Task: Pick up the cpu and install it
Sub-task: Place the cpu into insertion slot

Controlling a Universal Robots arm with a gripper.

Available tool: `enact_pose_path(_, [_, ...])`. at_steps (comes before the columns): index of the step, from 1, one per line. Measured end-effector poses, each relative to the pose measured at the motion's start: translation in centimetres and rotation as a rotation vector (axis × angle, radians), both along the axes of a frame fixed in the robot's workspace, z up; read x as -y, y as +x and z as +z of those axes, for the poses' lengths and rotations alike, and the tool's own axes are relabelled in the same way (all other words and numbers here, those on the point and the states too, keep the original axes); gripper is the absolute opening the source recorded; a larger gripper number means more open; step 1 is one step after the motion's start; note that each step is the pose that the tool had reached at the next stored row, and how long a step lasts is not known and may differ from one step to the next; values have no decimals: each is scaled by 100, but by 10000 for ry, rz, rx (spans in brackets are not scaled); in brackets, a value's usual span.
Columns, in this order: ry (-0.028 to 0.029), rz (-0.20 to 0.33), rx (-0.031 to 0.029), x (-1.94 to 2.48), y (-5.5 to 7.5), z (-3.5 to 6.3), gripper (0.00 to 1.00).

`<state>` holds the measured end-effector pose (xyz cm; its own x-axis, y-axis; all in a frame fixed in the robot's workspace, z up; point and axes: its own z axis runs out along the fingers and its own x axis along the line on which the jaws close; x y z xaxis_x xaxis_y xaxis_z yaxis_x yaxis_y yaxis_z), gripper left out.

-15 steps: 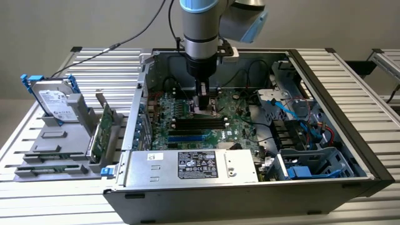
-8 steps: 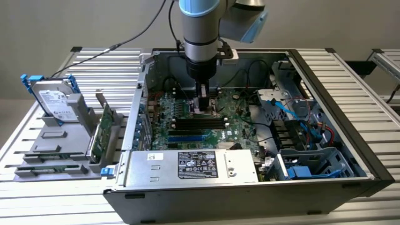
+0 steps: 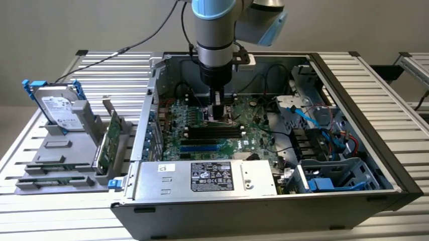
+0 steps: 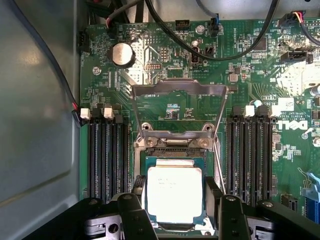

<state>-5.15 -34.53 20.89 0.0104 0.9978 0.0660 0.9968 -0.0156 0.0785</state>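
1. Inside the open computer case (image 3: 234,221), above the motherboard socket (image 4: 175,142): fingers (image 4: 215,200) closed on opposite edges of the cpu (image 4: 175,195).
2. Cpu held flat, directly over the socket, silver top upward.
3. Load plate (image 4: 175,87) raised.
4. Pickup complete; seating unconfirmed, plate not yet lowered.

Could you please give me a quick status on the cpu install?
Claw closed on the cpu, low over the socket. Load plate raised. Nothing in the way.
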Motion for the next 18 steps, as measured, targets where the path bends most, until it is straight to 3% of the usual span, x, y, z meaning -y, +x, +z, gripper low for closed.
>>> enact_pose_path(18, [6,-60,36,10,-11,-47,55])
